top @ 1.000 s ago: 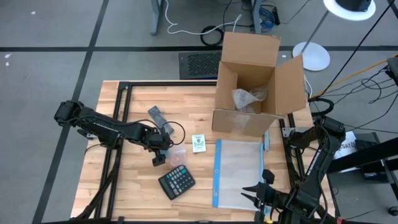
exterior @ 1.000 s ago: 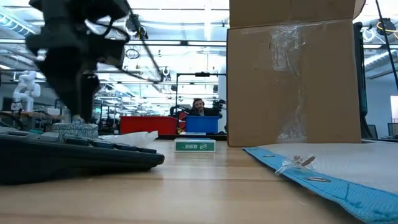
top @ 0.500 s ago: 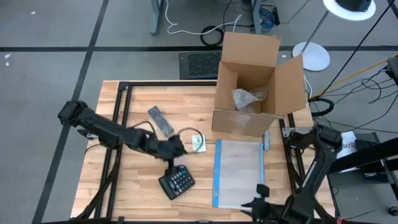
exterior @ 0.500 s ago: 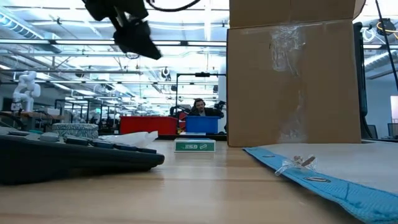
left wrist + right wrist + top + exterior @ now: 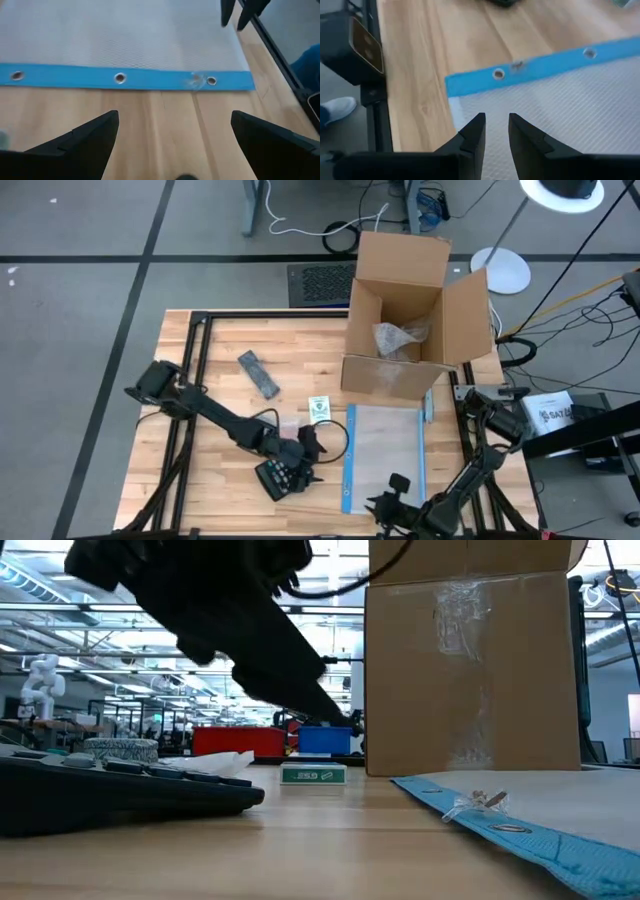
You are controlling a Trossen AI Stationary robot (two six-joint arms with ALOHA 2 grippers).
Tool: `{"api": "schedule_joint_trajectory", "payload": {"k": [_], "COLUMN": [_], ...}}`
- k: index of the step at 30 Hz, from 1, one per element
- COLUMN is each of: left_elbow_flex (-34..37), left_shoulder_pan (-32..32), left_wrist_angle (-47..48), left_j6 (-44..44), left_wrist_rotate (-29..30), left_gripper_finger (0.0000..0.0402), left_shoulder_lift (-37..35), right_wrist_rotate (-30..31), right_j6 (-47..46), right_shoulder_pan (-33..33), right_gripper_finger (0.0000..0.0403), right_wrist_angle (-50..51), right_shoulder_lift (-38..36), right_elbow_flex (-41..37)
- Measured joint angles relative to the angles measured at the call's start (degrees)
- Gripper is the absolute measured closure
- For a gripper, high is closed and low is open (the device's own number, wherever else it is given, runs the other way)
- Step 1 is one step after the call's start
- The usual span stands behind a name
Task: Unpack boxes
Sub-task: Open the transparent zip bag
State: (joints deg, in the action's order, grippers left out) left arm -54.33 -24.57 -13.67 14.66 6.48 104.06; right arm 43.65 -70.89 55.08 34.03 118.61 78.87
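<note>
The brown cardboard box (image 5: 410, 310) stands open at the table's far right, its bottom on the wood, with crumpled clear wrap (image 5: 400, 338) inside; the low view shows its taped side (image 5: 470, 670). My left gripper (image 5: 175, 135) is open wide, low over bare wood between the calculator (image 5: 283, 472) and the blue edge (image 5: 125, 77) of the clear pouch (image 5: 385, 455). My right gripper (image 5: 496, 127) hovers over the pouch's near left corner (image 5: 457, 87), its fingers a narrow gap apart with nothing between them.
A dark bar-shaped item (image 5: 258, 373), a small green-and-white card (image 5: 319, 409) and a small clear packet (image 5: 287, 426) lie left of the box and pouch. A black grille-topped unit (image 5: 320, 283) sits past the far edge. The wood at the table's far left is bare.
My left gripper has swept from the table's middle left toward the right and near edge, turning, past the calculator to the pouch's blue edge. My right gripper has dropped and shifted left along the pouch's near edge. No object has moved.
</note>
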Motion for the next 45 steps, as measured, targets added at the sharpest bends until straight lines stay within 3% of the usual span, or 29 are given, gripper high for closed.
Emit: {"api": "schedule_joint_trajectory", "payload": {"k": [5, 11, 15, 22, 29, 45], "left_elbow_flex": [-3.5, -8.1, -10.3, -12.1, -12.2, -12.2], "left_shoulder_pan": [-0.9, -1.1, -1.0, -0.8, -0.1, 0.5], "left_wrist_angle": [-2.5, -2.4, -2.4, -2.3, -2.4, -4.4], "left_j6": [-1.6, -4.7, -5.0, -6.3, -6.5, -6.1], "left_wrist_rotate": [0.0, -0.1, -1.6, -1.7, -1.7, -1.4], "left_gripper_finger": [0.0019, 0.0054, 0.0082, 0.0118, 0.0126, 0.0126], "left_shoulder_lift": [4.2, 8.7, 11.0, 12.7, 12.7, 12.8], "right_wrist_rotate": [-5.9, -8.1, -8.4, -11.2, -13.4, -11.2], "right_j6": [2.2, 13.3, 15.1, 15.1, 15.1, 16.1], "right_shoulder_pan": [-0.4, -1.0, -1.9, -3.5, -3.5, -4.6], "right_gripper_finger": [0.0328, 0.0328, 0.0324, 0.0278, 0.0240, 0.0300], "right_wrist_angle": [-1.5, -9.2, -8.7, -8.5, -8.6, -2.3], "right_shoulder_lift": [0.1, 0.3, 0.4, 1.7, 3.2, 3.3], "right_elbow_flex": [0.0, 0.0, 0.0, 0.0, 0.0, 0.1]}}
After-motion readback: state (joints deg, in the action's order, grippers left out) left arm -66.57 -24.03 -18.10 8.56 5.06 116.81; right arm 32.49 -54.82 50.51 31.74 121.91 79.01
